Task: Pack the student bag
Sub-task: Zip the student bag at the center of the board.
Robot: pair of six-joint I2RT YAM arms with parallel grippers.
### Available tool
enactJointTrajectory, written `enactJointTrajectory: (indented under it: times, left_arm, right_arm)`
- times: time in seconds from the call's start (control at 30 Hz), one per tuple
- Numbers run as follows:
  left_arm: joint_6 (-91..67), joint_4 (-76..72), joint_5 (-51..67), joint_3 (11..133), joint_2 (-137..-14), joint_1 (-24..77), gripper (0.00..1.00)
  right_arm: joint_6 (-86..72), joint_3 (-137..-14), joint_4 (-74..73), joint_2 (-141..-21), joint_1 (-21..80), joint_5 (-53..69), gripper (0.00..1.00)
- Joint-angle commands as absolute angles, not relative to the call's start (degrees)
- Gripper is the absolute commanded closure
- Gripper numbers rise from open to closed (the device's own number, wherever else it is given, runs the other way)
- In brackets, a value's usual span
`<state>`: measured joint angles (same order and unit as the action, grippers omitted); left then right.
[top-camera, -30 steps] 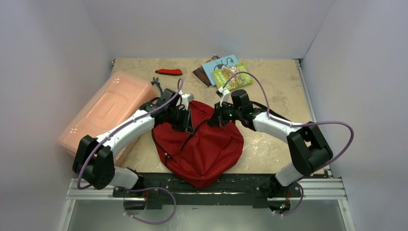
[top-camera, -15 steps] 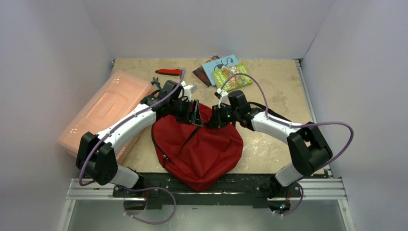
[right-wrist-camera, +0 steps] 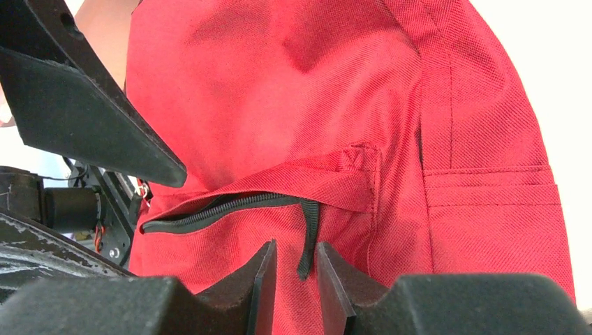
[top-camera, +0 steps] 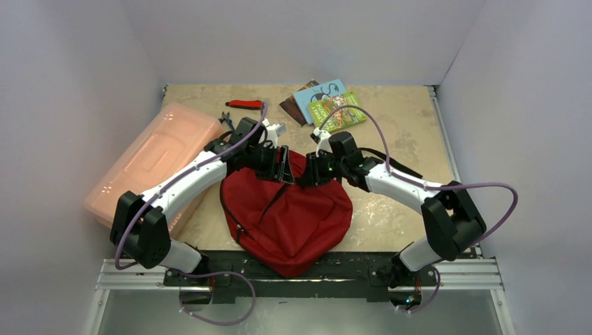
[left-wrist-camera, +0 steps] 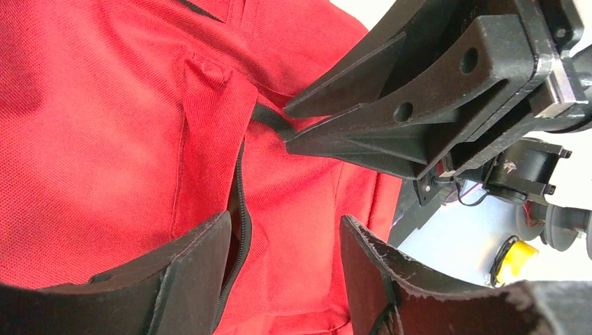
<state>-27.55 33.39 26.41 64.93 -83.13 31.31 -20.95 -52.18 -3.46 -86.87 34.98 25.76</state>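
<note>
**Desk:** Where is the student bag point(top-camera: 293, 216)?

**Photographer:** Flat on the table point(top-camera: 405, 118), near-centre, seen from above.

**Desk:** And the wrist views?

**Photographer:** They add this: left gripper point(left-wrist-camera: 285, 220) spread over the part-open zipper point(left-wrist-camera: 241, 202), right gripper point(right-wrist-camera: 296, 246) part open at the black zipper pull point(right-wrist-camera: 307, 237). Writing on the books point(top-camera: 328, 105) is too small to read.

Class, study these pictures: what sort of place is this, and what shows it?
Probably a robot test cell: plain white walls box in a beige table, two robot arms are bolted to a rail at its near edge, and the student bag and books lie there like props.
</note>
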Motion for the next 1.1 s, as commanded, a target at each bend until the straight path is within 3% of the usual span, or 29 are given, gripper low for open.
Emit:
enactJointTrajectory:
  times: [0.0,0.5,0.8,1.07]
  left_arm:
    - [-28.5,31.3,26.7,64.1,-81.1,31.5,0.42]
    - [-28.6,31.4,26.1,61.6,-78.7,31.5,0.43]
    - [-28.1,30.4,24.8,59.9,-79.7,31.5,0.43]
    - [-27.8,28.7,25.3,60.7,-85.2,31.6,0.45]
  right_arm:
    - [-20.4,-54.9,-3.6,-85.7,36.2,23.8,0.70]
    - [-22.0,-53.7,-0.8,-88.4,37.1,23.5,0.66]
    - [-23.3,-55.0,-8.1,-80.0,37.3,16.1,0.49]
    - [-32.8,-47.6,2.1,-79.0,37.4,24.6,0.60]
